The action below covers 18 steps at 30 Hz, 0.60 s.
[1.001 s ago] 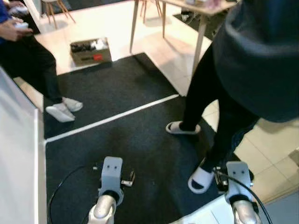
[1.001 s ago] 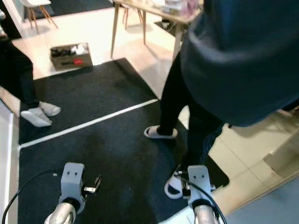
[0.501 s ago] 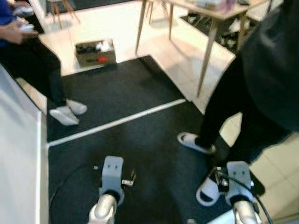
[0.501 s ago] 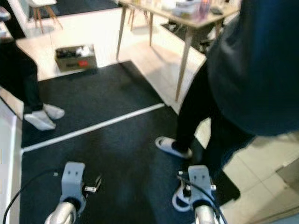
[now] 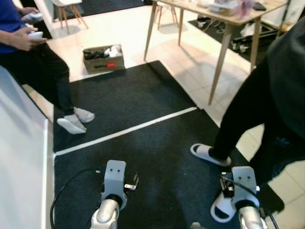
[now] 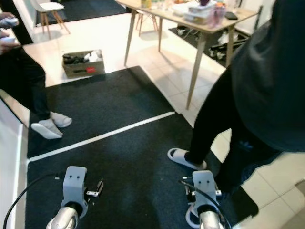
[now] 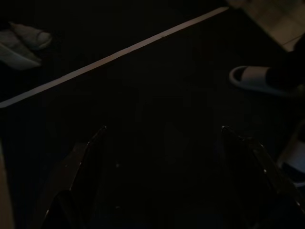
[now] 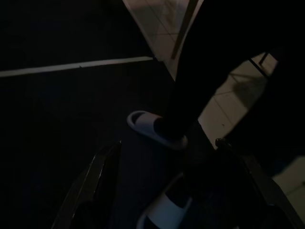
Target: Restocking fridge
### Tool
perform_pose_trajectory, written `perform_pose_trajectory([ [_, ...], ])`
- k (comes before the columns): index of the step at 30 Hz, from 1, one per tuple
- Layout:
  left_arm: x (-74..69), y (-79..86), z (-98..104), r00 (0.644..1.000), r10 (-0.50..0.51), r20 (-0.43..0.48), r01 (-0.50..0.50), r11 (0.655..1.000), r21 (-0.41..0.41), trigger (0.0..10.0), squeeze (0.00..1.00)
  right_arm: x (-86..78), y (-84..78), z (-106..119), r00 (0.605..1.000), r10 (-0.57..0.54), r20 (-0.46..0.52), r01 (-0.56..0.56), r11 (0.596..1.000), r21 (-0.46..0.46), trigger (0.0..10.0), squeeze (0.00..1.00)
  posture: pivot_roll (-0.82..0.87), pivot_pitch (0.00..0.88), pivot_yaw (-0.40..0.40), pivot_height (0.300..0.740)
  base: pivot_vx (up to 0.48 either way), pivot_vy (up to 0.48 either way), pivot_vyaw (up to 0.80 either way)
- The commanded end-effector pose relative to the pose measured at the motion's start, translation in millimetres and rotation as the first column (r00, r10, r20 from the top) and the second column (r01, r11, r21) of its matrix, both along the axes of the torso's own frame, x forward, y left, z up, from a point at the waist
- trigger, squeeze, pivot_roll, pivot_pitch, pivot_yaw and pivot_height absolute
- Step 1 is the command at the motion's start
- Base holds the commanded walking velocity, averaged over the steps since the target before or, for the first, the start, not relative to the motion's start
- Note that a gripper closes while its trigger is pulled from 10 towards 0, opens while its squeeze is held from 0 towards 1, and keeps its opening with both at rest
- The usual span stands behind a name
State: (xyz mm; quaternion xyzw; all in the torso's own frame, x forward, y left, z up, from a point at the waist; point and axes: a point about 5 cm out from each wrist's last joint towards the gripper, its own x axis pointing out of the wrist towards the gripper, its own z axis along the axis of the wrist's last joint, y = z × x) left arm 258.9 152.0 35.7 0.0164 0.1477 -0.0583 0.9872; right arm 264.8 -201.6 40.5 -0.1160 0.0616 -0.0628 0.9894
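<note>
Black carpet (image 5: 143, 157) lies below the left claw (image 7: 159, 138) and right claw (image 8: 167, 152), both hanging spread, empty.

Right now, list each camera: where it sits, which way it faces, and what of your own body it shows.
Left eye view: on the head, looking forward and down at the black mat; both silver arms show at the lower edge.
Right eye view: same head, same scene, with the wooden table ahead.
Left wrist view: on the left arm, looking along the open left pincer at the mat.
Right wrist view: on the right arm, looking along the open right pincer.
Shared: all four show the white stripe and a person's white slipper.
</note>
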Motion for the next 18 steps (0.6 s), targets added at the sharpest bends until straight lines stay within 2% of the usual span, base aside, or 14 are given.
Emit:
perform_pose_trajectory([
  [1,-3.9,2.0,-6.2,0.999,0.003,-0.032,-0.002,1.0,0.011,10.0,0.0,-5.3,-3.4,-5.8,1.0,-0.012,-0.029,0.012,1.0,-0.004,10.0,0.0,-0.21,0.22,0.062,0.707,0.307,0.0,0.0],
  [18,-2.8,1.2,-6.3,0.999,0.008,-0.034,-0.008,1.0,0.007,10.0,0.0,-5.9,-3.4,-6.8,0.999,-0.017,-0.03,0.017,1.0,0.013,10.0,0.0,-0.21,0.221,0.061,0.707,0.308,0.0,0.0],
])
